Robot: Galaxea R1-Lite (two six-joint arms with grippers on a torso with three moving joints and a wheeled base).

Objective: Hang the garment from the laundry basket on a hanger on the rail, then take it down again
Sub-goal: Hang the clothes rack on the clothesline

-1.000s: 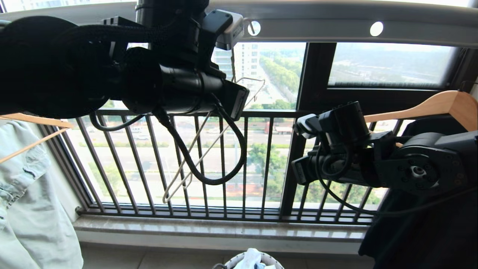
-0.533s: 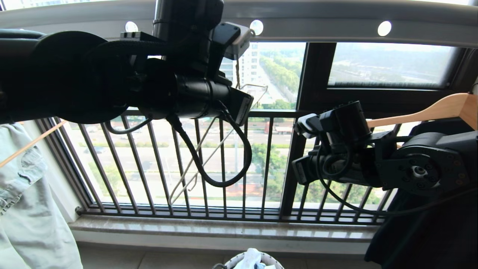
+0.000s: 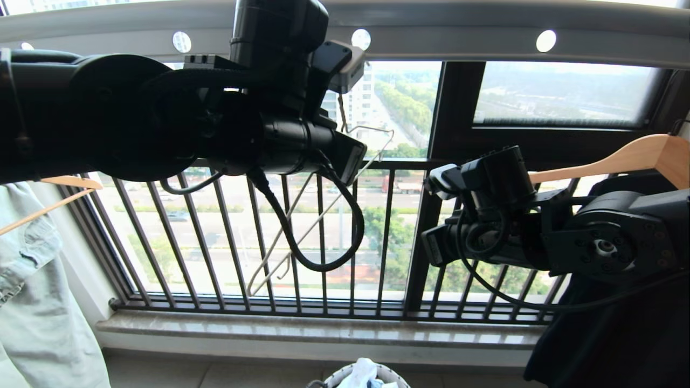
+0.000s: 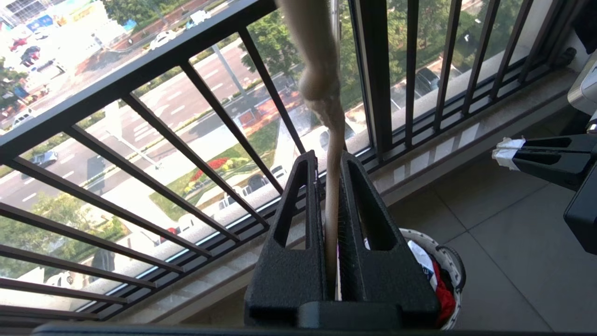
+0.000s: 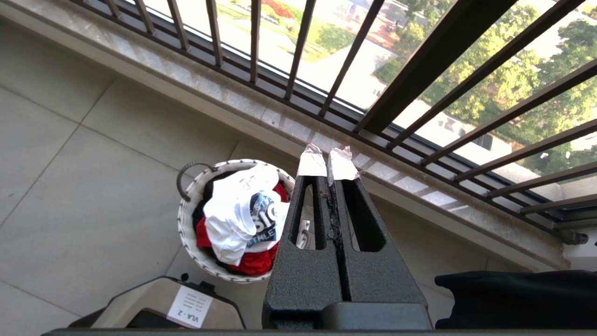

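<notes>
My left gripper [image 4: 329,156] is shut on the thin cream wire of the hanger [image 4: 330,205]. In the head view the hanger [image 3: 302,231] slants down in front of the window bars. Its neck [image 3: 340,110] rises toward the grey rail [image 3: 458,40], and its hook is hidden behind my left wrist. The white garment [image 5: 231,212] with its dark blue print lies crumpled on top in the laundry basket [image 5: 185,219] on the floor. My right gripper [image 5: 328,161] is shut and empty, held in the air above and beside the basket, clear of it.
A red cloth [image 5: 254,263] lies under the garment in the basket. A black shirt [image 3: 609,345] on a wooden hanger [image 3: 620,156] hangs at the right, and pale trousers [image 3: 32,291] at the left. The black window railing [image 3: 323,242] and sill [image 3: 323,328] stand ahead. My base [image 5: 186,305] is next to the basket.
My left arm has carried the hanger a little to the right, and its lower end has swung right with it. The right arm has stayed still.
</notes>
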